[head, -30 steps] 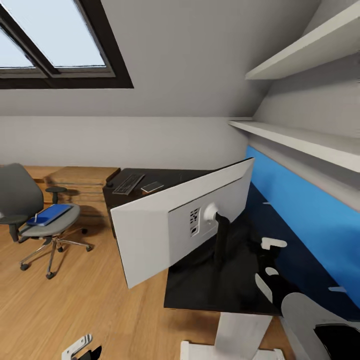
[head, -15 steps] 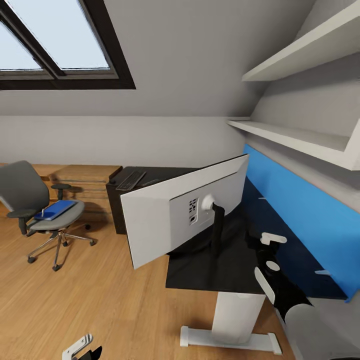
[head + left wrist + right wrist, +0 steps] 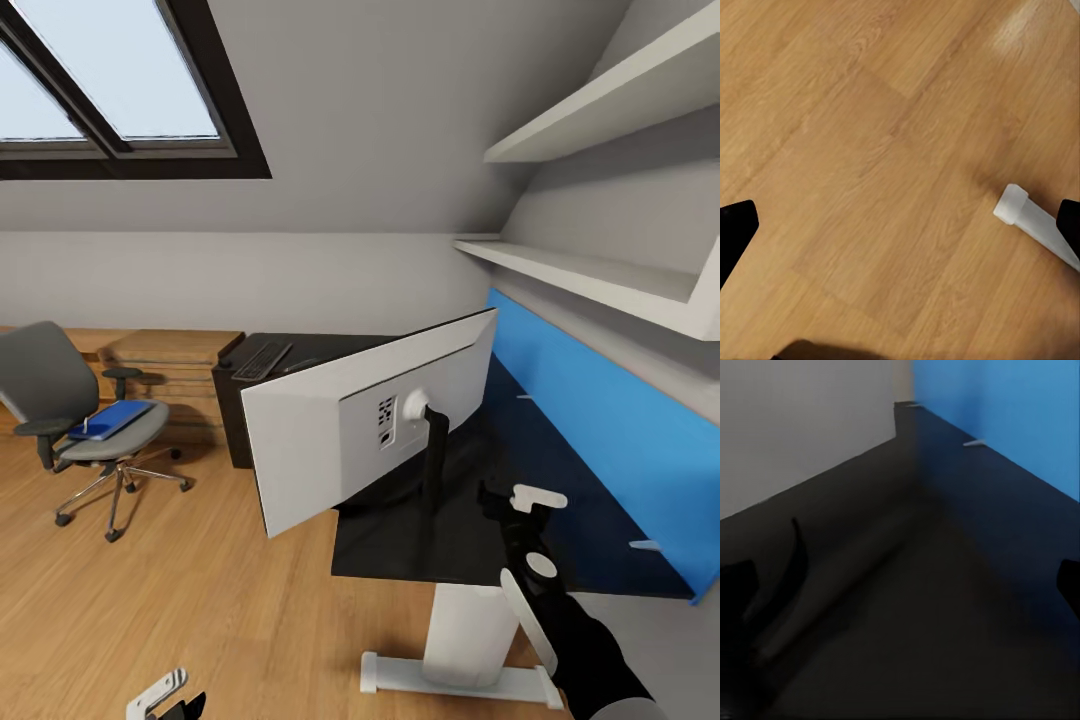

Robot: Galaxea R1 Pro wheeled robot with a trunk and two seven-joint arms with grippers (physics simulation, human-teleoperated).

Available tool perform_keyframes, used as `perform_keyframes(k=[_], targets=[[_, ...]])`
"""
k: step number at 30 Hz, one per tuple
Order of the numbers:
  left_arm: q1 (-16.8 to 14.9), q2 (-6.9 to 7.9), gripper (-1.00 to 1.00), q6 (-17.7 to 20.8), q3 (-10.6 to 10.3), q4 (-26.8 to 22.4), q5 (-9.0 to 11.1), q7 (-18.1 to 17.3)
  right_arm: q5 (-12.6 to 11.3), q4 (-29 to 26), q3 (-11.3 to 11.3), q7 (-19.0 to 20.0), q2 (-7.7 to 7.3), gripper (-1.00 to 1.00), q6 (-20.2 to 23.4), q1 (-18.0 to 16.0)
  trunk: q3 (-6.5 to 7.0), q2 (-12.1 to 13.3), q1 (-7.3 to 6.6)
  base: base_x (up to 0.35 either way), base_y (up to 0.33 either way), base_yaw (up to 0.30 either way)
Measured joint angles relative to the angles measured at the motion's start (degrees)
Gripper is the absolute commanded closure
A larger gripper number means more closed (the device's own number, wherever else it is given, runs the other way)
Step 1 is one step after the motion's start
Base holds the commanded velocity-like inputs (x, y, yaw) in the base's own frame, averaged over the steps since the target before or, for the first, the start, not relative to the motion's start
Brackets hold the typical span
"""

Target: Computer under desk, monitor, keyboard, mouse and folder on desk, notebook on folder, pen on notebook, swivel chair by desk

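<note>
The monitor [image 3: 340,440] stands on the black desk [image 3: 400,545] with its white back towards me, and that back also shows in the right wrist view [image 3: 795,427]. My right gripper [image 3: 512,498] hovers open over the desk top just right of the monitor's stand [image 3: 433,465], with nothing between its fingers [image 3: 735,585]. The keyboard [image 3: 262,358] lies on a black cabinet beyond the desk. At the left stands the swivel chair [image 3: 60,400] with the blue folder [image 3: 112,419] on its seat. My left gripper [image 3: 165,697] hangs low and open over the wood floor [image 3: 870,150].
The desk's blue back panel [image 3: 590,420] runs along the right wall under white shelves [image 3: 600,275]. A light wooden dresser [image 3: 170,352] sits behind the chair. The desk's white leg and foot [image 3: 470,650] stand close in front of me, and the foot [image 3: 1035,223] is near my left gripper.
The view backed away from the desk up to half a second ago, then held still. Since then my right arm has reached further out and its gripper has shifted slightly down and left.
</note>
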Motion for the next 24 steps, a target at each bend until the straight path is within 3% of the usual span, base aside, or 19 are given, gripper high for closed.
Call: perform_keyframes(k=[10,16,24], targets=[[0.0,-0.21,-1.0,0.0,-0.1,0.0,0.0,0.0,0.2,-0.8,3.1,-0.2,3.6,-1.0,-0.1,0.4,0.0,0.0,0.03,-0.173,0.0,0.0],[0.0,-0.29,-1.0,0.0,-0.1,0.0,0.0,0.0,0.2,-0.8,3.7,-0.2,3.8,-1.0,-0.1,0.4,0.0,0.0,0.03,-0.285,0.0,0.0],[0.0,-0.27,-1.0,0.0,-0.1,0.0,0.0,0.0,0.2,-0.8,3.7,-0.1,3.79,-1.0,-0.2,0.4,0.0,0.0,0.0,-0.073,0.0,0.0]])
